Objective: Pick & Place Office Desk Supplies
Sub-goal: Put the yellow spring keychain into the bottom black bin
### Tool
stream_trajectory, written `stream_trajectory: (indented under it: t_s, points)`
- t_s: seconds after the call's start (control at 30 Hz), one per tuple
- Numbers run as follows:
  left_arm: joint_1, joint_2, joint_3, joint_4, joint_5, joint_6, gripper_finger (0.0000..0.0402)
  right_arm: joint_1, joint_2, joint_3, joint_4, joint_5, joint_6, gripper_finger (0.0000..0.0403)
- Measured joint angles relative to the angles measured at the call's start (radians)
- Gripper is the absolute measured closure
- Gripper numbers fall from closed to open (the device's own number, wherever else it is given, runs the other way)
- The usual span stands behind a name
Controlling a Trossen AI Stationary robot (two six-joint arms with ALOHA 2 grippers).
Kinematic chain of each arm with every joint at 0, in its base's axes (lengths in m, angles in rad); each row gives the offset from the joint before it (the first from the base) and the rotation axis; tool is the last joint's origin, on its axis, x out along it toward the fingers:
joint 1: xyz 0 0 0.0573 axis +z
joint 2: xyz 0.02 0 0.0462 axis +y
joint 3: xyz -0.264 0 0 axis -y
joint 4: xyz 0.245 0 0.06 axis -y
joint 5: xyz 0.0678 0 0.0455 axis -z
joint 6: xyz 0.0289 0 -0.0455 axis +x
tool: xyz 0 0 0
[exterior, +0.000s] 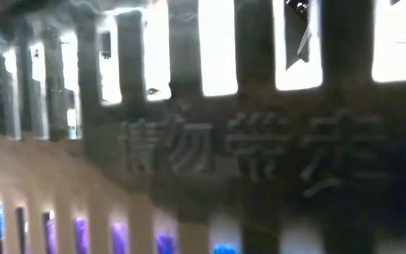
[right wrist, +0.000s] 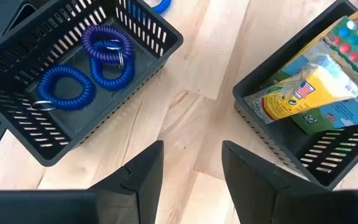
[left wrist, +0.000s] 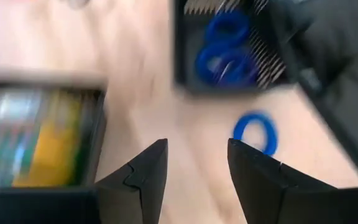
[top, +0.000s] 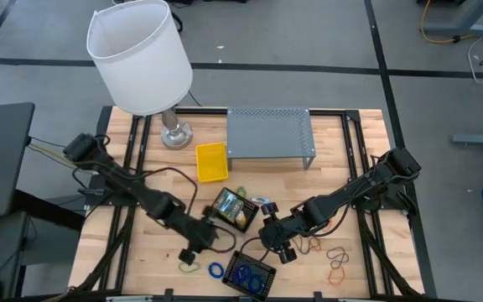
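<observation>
A black slatted basket [top: 250,275] near the front edge holds blue and purple coil loops [right wrist: 82,68]. A second black basket [top: 235,210] behind it holds yellow-green crayon boxes [right wrist: 316,93]. A blue loop [left wrist: 255,132] lies on the wood beside the front basket. My left gripper [left wrist: 197,146] hangs open over bare wood between the two baskets, left of the front one [top: 193,254]. My right gripper [right wrist: 192,146] is open too, with nothing between its fingers, above the gap between the baskets from the right [top: 283,250].
Orange bands [top: 338,264] and a brown band [top: 310,245] lie at the front right. A green band [top: 189,267] lies below my left gripper. Farther back stand a yellow bin [top: 211,161], a grey perforated shelf [top: 271,134] and a lamp [top: 141,54]. A slatted wall [exterior: 203,162] fills the low view.
</observation>
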State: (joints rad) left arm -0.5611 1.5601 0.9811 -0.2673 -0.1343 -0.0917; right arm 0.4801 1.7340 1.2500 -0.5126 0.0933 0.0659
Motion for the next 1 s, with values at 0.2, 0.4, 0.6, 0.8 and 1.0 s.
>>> stream_trajectory:
  t_s: [0.2, 0.4, 0.6, 0.8, 1.0]
  points:
    - [-0.053, -0.014, -0.002, -0.272, -0.172, -0.3, 0.0228, 0.0, 0.0, 0.0, 0.0, 0.0, -0.003, 0.0234]
    - [-0.055, 0.017, -0.002, -0.535, -0.259, -0.578, 0.0228, 0.0, 0.0, 0.0, 0.0, 0.0, -0.003, 0.0234]
    - [-0.028, 0.02, -0.091, -0.557, -0.245, -0.719, 0.0228, 0.0, 0.0, 0.0, -0.003, 0.0, -0.003, 0.0234]
    - [0.001, 0.021, -0.212, -0.431, -0.167, -0.76, 0.0228, 0.0, 0.0, 0.0, -0.005, -0.001, -0.003, 0.0234]
    - [0.02, 0.014, -0.29, -0.348, -0.127, -0.758, 0.0229, 0.0, 0.0, 0.0, -0.005, -0.003, -0.003, 0.0234]
